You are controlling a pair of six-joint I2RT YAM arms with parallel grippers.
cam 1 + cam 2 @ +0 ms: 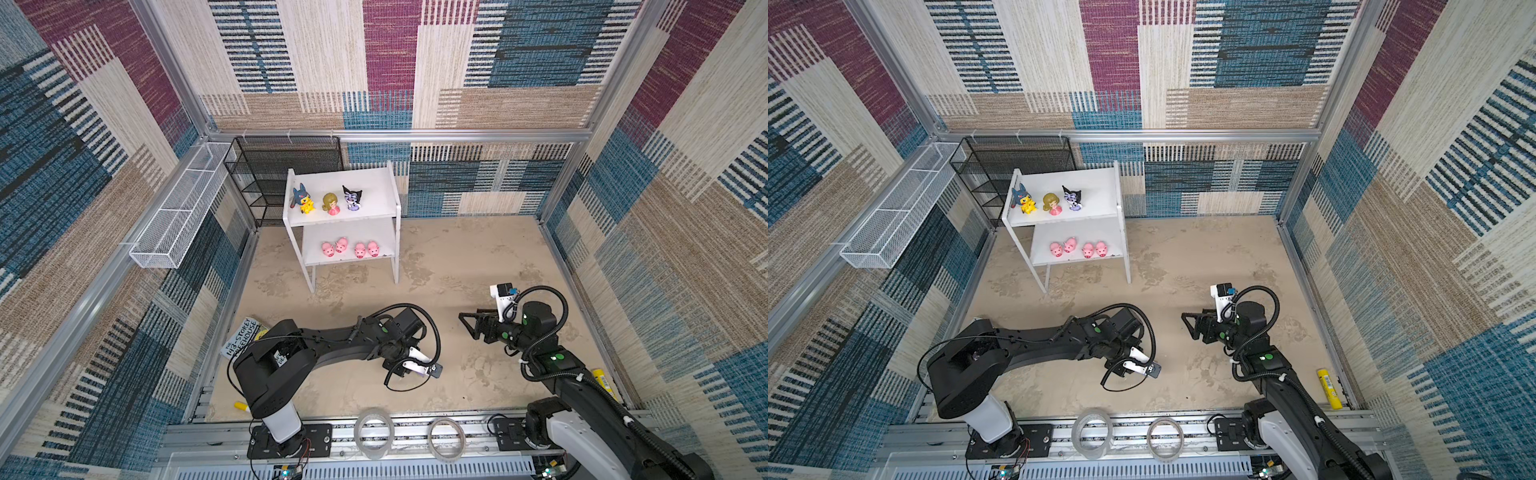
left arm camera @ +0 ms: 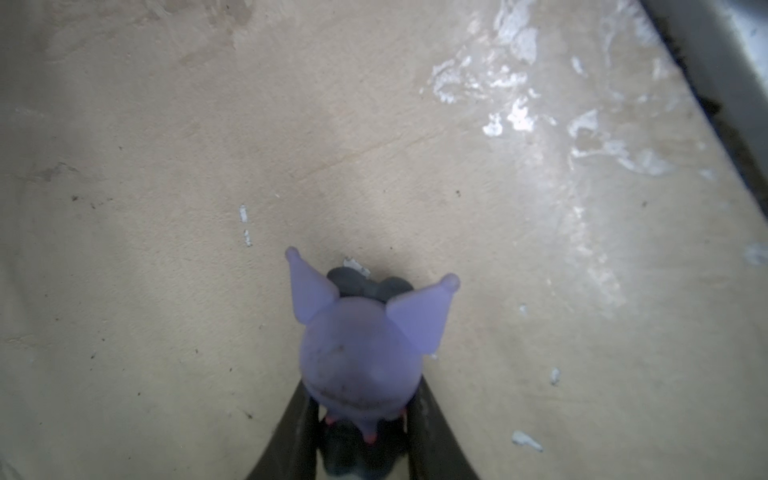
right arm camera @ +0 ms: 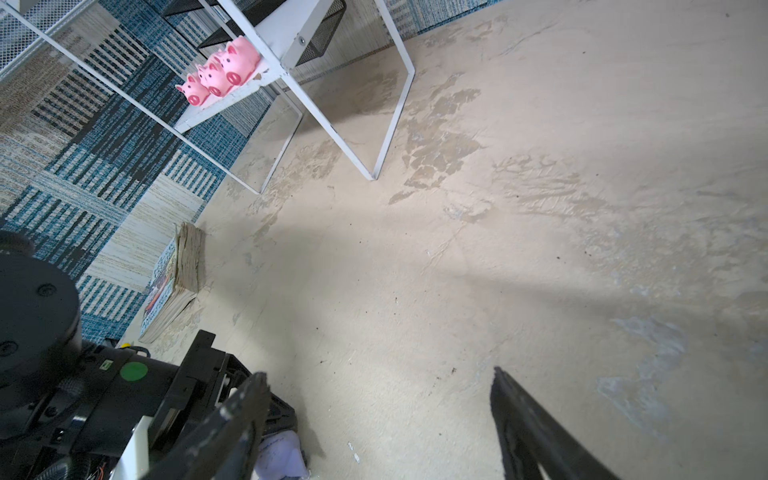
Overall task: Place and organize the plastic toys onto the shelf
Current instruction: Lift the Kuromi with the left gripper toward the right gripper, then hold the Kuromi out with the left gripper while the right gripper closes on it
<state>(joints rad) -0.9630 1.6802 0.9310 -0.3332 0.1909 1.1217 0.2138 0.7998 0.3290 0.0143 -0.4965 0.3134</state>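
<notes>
Since the bench (image 1: pixel 457 257) shows only one toy off the shelf, the step in hand looks like the last pickup. The white shelf (image 1: pixel 378 185) stands at the far side of the bench with seven figures on it: three on the upper board, and four pink pigs (image 1: pixel 341 245) in a row on the lower one.

The right hand (image 3: pixel 382 415) hangs above bare bench near the middle, wide and empty. The left hand (image 2: pixel 363 409) is low at the near side of the bench. It is narrow, with its fingers (image 2: pixel 299 432) against both sides of the purple toy (image 2: pixel 359 353); whether the toy's feet are off the bench cannot be told.

The next move probably calls for a straight lift, then a carry across to the upper board. In both top views the free space there lies to the right of the black-and-purple figure (image 1: pixel 352 197) — its likely partner. The toy looks small and big-headed, so it should be set down upright and let go gently, clear of its neighbours.
</notes>
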